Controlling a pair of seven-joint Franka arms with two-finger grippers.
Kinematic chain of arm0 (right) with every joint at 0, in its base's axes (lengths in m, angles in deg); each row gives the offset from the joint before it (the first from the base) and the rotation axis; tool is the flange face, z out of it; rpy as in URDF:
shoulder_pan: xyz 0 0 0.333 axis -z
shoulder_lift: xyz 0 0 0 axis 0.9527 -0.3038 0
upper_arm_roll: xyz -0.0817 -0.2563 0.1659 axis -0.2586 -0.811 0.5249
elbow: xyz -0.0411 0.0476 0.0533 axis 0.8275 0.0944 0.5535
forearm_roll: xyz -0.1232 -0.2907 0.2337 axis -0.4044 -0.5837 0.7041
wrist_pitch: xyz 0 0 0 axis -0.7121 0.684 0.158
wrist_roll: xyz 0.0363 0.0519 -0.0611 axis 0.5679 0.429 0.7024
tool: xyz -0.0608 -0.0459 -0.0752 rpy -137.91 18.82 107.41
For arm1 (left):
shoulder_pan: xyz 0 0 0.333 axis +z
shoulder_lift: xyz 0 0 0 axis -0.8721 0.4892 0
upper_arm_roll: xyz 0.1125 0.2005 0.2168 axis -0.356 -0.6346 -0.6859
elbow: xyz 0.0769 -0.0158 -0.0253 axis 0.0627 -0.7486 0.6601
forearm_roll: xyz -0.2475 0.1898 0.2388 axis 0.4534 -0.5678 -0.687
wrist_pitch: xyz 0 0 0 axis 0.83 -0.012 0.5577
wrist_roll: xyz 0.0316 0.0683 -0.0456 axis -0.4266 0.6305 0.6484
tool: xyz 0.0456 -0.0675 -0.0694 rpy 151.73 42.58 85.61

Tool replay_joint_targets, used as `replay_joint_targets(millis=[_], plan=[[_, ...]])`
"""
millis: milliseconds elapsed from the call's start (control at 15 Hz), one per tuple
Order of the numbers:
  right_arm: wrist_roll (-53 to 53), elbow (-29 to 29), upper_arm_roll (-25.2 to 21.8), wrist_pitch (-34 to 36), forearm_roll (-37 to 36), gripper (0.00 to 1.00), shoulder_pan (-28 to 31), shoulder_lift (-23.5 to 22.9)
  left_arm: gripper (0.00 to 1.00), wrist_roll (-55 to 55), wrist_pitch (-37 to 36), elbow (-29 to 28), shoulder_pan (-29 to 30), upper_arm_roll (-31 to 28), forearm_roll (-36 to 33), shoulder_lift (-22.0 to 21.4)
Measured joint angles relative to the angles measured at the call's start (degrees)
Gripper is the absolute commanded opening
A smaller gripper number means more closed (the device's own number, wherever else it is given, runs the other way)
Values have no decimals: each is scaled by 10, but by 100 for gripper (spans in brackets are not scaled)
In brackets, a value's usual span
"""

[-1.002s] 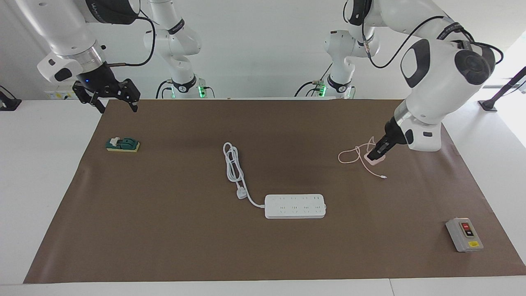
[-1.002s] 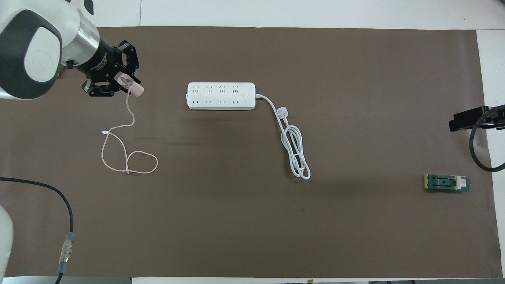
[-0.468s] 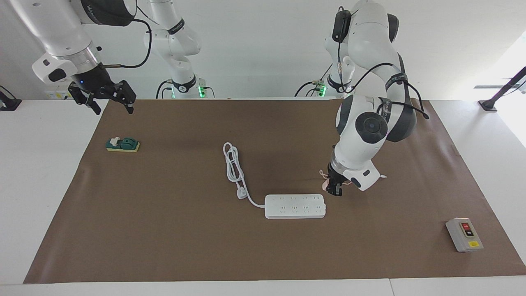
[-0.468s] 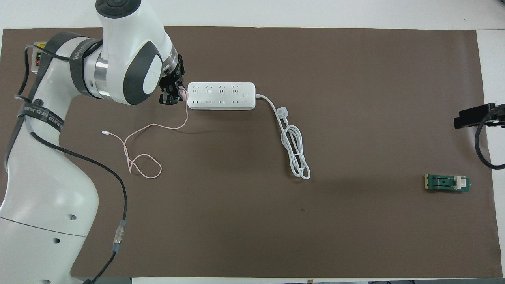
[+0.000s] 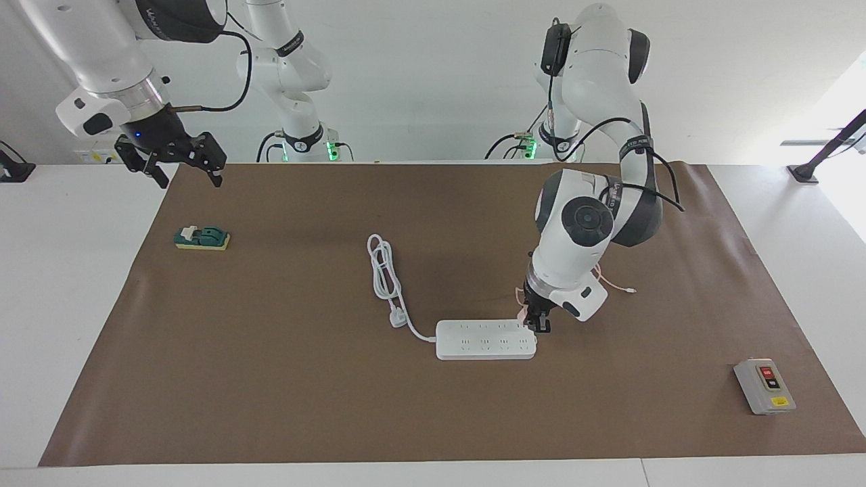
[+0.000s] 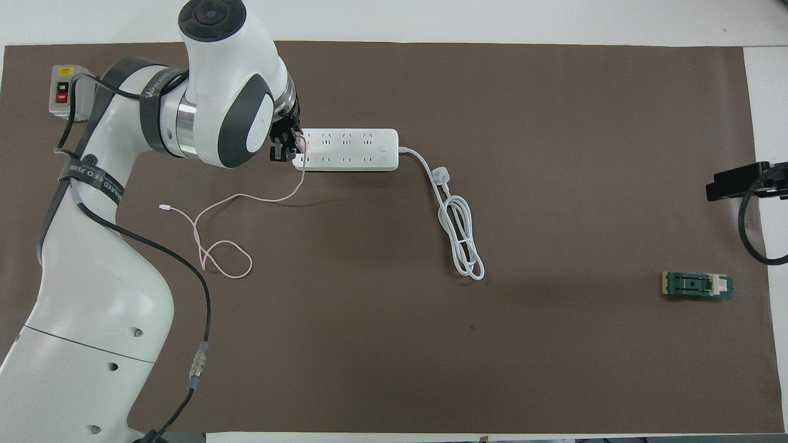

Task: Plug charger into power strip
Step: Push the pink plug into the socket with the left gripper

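Facing view
Left gripper (image 5: 538, 323): down at the power strip's end toward the left arm's end of the desk, fingers clamped on the charger.
Charger (image 5: 523, 314): a small pale pink block, mostly covered by the gripper, held over that end of the strip; whether it touches the sockets cannot be told.
Charger cable (image 5: 612, 283): thin, pink, trailing on the mat nearer the robots, ending in a tiny white connector.
Power strip (image 5: 484, 340): long flat white bar with two rows of outlets, lying mid-desk on the brown mat (image 5: 284, 379).
Strip cord (image 5: 383, 270): thick, white, looped, with a white plug beside the strip.
Right gripper (image 5: 184, 164): raised over the mat's corner at the right arm's end, fingers spread apart, holding nothing; this arm waits.
Grey switch box (image 5: 764, 385): farther from the robots than the strip, toward the left arm's end.
Green block (image 5: 201, 238): toward the right arm's end.

Overhead view
Left gripper (image 6: 286, 146): over the strip's end, closed on the charger (image 6: 301, 145), a sliver of pink showing.
Charger cable (image 6: 225, 246): curls in loops nearer the robots than the strip.
Power strip (image 6: 348, 149): outlets facing up.
Right gripper (image 6: 735, 183): only a dark edge shows.
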Motion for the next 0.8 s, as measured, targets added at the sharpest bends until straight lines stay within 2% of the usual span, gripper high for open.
replay_joint_targets(millis=[802], plan=[[0,0,1,0,0,100,0,0,0,9,8,-13,-3,0,-3,16]])
